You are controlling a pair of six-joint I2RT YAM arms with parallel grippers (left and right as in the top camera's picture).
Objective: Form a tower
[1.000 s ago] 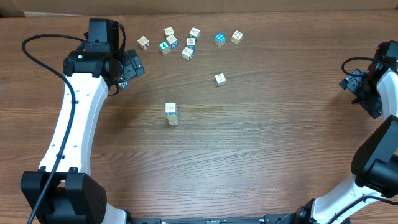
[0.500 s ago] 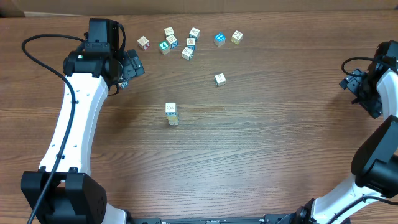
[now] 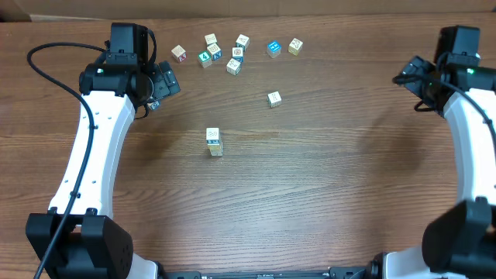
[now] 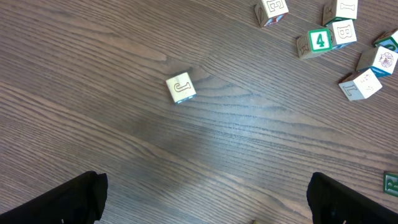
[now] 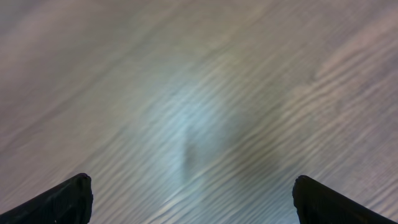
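The tower (image 3: 214, 142) is a narrow stack of small pale cubes with a whitish block on top, standing mid-table. My left gripper (image 3: 167, 83) hangs open at the far left, well up and left of the tower. In the left wrist view its gripper (image 4: 202, 208) has nothing between the wide-apart dark fingers (image 4: 68, 198), and a cube printed J (image 4: 181, 88) lies ahead on the wood. My right gripper (image 3: 411, 84) is open at the far right. The right wrist view shows that gripper (image 5: 196, 205) over blurred bare wood only.
Several loose cubes (image 3: 232, 53) lie scattered along the far edge, among them a blue one (image 3: 273, 49) and a green 4 cube (image 4: 319, 41). One single cube (image 3: 273, 98) sits up and right of the tower. A black cable (image 3: 46, 62) loops beside the left arm.
My right arm has swung from the right edge up and inward over the table, gripper still open. The left arm, tower and loose cubes have not moved.
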